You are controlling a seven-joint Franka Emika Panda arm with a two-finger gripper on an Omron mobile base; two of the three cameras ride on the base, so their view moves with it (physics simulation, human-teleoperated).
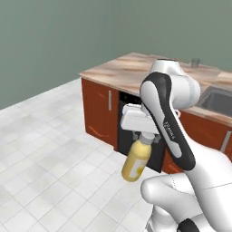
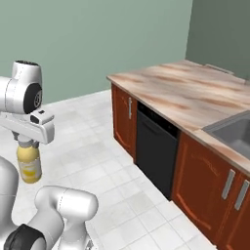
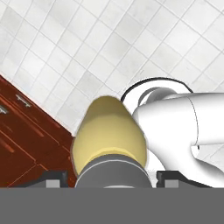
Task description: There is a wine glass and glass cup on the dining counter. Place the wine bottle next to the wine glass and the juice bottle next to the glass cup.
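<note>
My gripper (image 1: 146, 136) is clamped on the juice bottle (image 1: 136, 161) by its cap, dangling above the floor, so a swing toward the dining counter (image 2: 185, 93) could slip it loose.

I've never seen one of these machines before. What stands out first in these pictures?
The eye goes to the yellow juice bottle, hanging in the air above the white tiled floor, gripped near its cap by the gripper of a big white arm. Behind it runs the dining counter with its pink-beige marble top, red-brown doors and a dark sink at the right end. A small glass cup stands on its far edge.
</note>
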